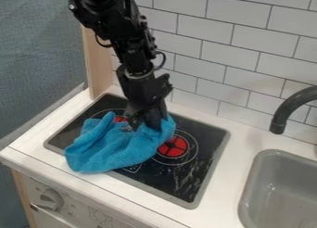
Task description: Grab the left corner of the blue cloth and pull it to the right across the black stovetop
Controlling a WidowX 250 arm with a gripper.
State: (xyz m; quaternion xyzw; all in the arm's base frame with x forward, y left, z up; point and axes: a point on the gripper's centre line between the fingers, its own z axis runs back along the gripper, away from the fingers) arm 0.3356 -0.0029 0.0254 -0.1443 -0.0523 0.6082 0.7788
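The gripper touches the blue cloth near centre; its grip cannot be told. Cloth partly hides the stovetop; the faucet and sink sit right.

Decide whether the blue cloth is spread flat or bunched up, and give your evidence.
Bunched up: the blue cloth lies in thick, raised folds over part of the stovetop, its upper end gathered at the gripper.
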